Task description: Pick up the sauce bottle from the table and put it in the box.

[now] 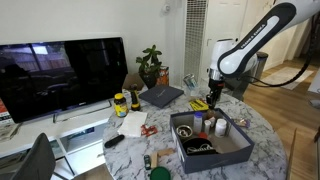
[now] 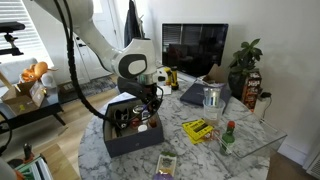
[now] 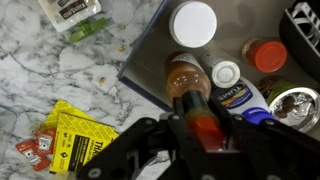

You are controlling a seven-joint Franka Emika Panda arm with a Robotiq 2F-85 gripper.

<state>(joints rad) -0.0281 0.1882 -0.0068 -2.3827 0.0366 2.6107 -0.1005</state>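
Hovering over the edge of the box (image 3: 150, 62), gripper (image 3: 205, 126) clamped around the red-capped neck of the sauce bottle (image 3: 185, 80), clear of the marble table (image 3: 45, 95). Looks lifted and carried over already; left only to let go.

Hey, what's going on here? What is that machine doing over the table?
A robot arm is putting a small sauce bottle into the dark box on the marble table. Its claw is shut on the bottle near its red cap and holds it in a corner of the box, next to other little bottles already inside. It has not let go yet.
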